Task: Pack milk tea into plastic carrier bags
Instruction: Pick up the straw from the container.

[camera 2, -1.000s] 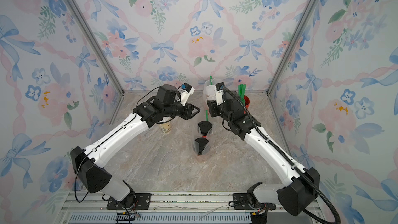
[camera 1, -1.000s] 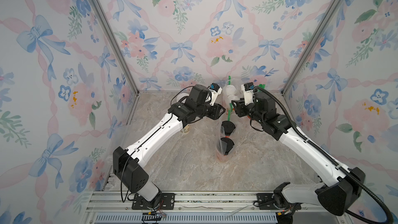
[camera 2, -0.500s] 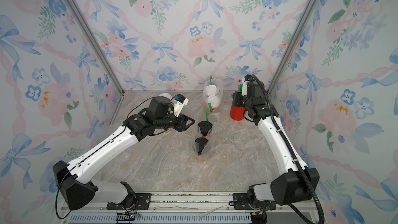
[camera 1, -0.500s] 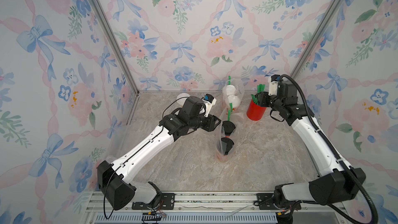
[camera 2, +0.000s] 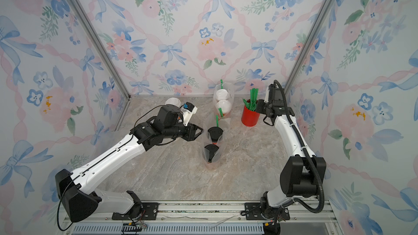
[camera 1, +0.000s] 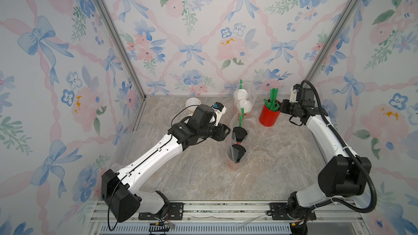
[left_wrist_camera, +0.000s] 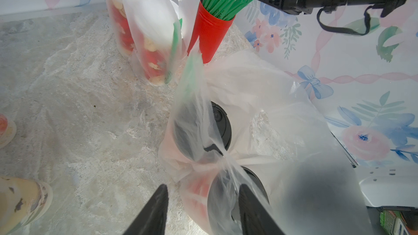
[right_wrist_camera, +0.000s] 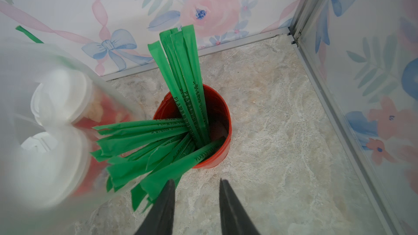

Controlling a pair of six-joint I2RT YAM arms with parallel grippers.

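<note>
A clear carrier bag (camera 1: 236, 145) (camera 2: 212, 145) stands mid-table with two black-lidded milk tea cups (camera 1: 239, 133) and a green straw inside. My left gripper (camera 1: 226, 131) (left_wrist_camera: 202, 187) is open right beside it; bag film drapes over one finger (left_wrist_camera: 246, 200). A second bag (camera 1: 245, 102) (left_wrist_camera: 149, 41) at the back holds two white-lidded cups. My right gripper (camera 1: 281, 107) (right_wrist_camera: 196, 180) hovers over the edge of the red straw cup (camera 1: 269, 115) (right_wrist_camera: 214, 118), jaws narrowly apart and nothing between them.
A white-lidded cup (camera 1: 193, 103) stands at the back left behind my left arm. Two more cups (left_wrist_camera: 22, 202) show at the edge of the left wrist view. The right wall (right_wrist_camera: 339, 109) and back corner lie close to the straw cup.
My right arm swung from the middle bag to the straw cup at the back right, its jaws narrowing. My left arm drew back and down beside the bag, its jaws slightly wider.
</note>
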